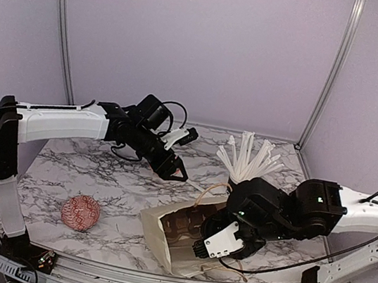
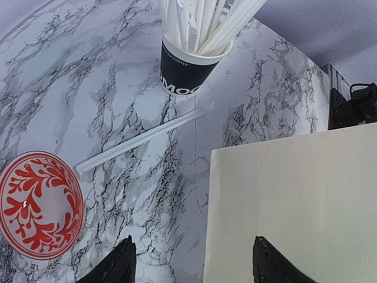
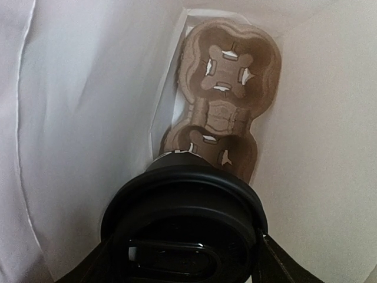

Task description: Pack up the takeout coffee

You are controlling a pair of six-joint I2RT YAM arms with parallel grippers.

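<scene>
The takeout coffee (image 3: 184,194), a black cup with its black lid on, is clamped between my right gripper's (image 3: 184,262) fingers inside the cream paper bag (image 1: 168,234). It hangs just above the near pocket of a brown cardboard cup carrier (image 3: 227,88) on the bag's bottom. In the top view the right wrist reaches into the bag's mouth and hides the cup. My left gripper (image 2: 197,265) is open and empty, above the table beside the bag's (image 2: 294,206) edge; it also shows in the top view (image 1: 174,168).
A black cup full of white wrapped straws (image 1: 246,164) stands behind the bag, also seen in the left wrist view (image 2: 185,65). One loose straw (image 2: 141,138) lies on the marble. A red-and-white patterned bowl (image 1: 80,212) sits at the front left.
</scene>
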